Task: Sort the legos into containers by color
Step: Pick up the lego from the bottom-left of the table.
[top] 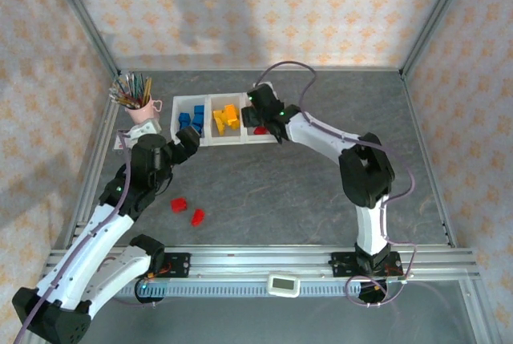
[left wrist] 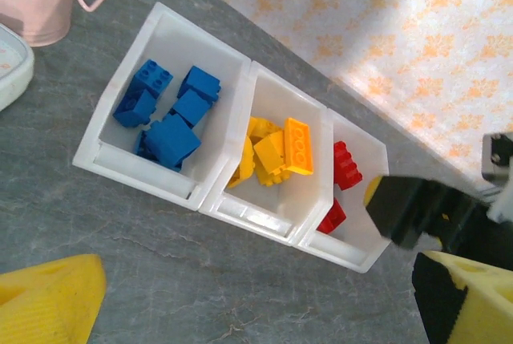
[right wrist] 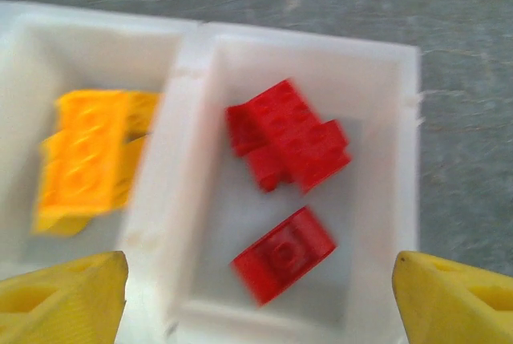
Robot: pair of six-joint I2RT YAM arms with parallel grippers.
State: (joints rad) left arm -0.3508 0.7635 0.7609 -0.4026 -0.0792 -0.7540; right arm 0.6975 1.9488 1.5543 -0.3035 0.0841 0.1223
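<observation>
The three-bin white tray (top: 207, 143) lies at the back of the table. Its left bin holds blue legos (left wrist: 168, 107), the middle bin yellow-orange ones (left wrist: 276, 151), and the right bin red ones (right wrist: 288, 139). Several red bricks lie blurred in the red bin, directly under my open right gripper (right wrist: 260, 296), which holds nothing. Two more red bricks (top: 179, 204) (top: 197, 216) lie on the grey table near the left arm. My left gripper (left wrist: 256, 304) hangs open and empty just in front of the tray.
A pink cup of pencils (top: 138, 103) stands left of the tray, with a white dish edge (left wrist: 12, 63) beside it. The right arm's black link (left wrist: 417, 208) reaches over the tray's right end. Metal frame rails line the table edges.
</observation>
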